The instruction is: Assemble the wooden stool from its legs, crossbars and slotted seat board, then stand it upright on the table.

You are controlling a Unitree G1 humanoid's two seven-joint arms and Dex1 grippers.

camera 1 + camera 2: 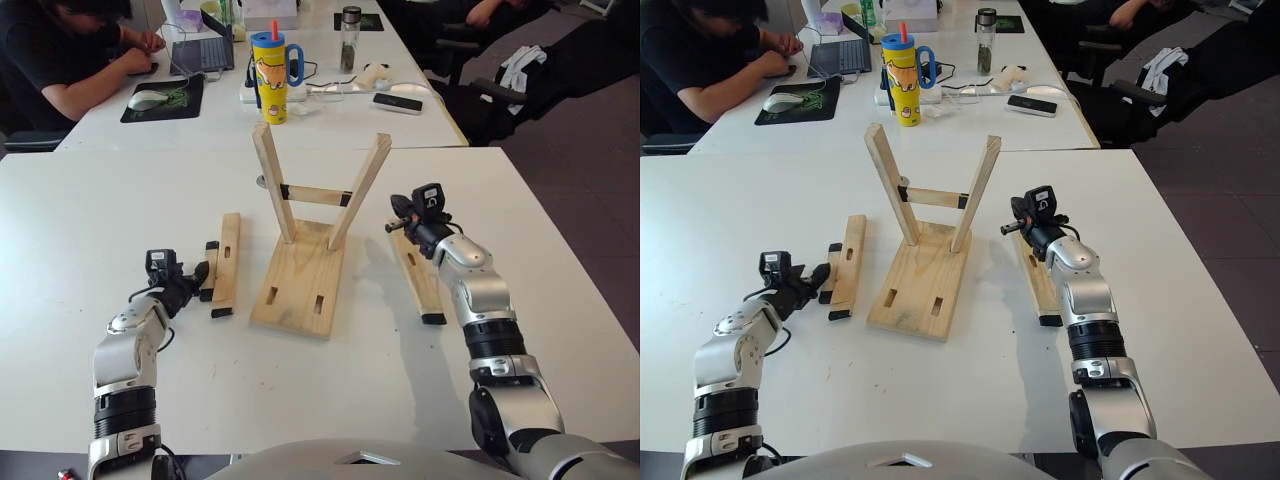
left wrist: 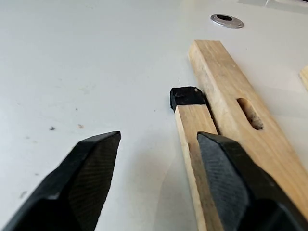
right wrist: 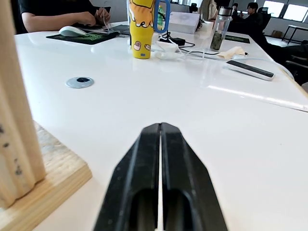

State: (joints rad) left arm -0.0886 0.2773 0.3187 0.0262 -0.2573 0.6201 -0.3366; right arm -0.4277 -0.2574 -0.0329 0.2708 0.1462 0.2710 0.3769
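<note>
The seat board lies flat on the table. Two legs joined by a crossbar stand in its far slots. A loose leg with a thin bar against it lies just left of the board, and another leg lies to the board's right.

The standing pair looks merely slotted in, so a knock from either arm could tip it. The left gripper could also misgrip: its fingers are wide apart and hold nothing, with one finger over the thin bar rather than beside it, so closing might shove the bar away. The right gripper, right of the board's far end, is pressed together and empty.
</note>
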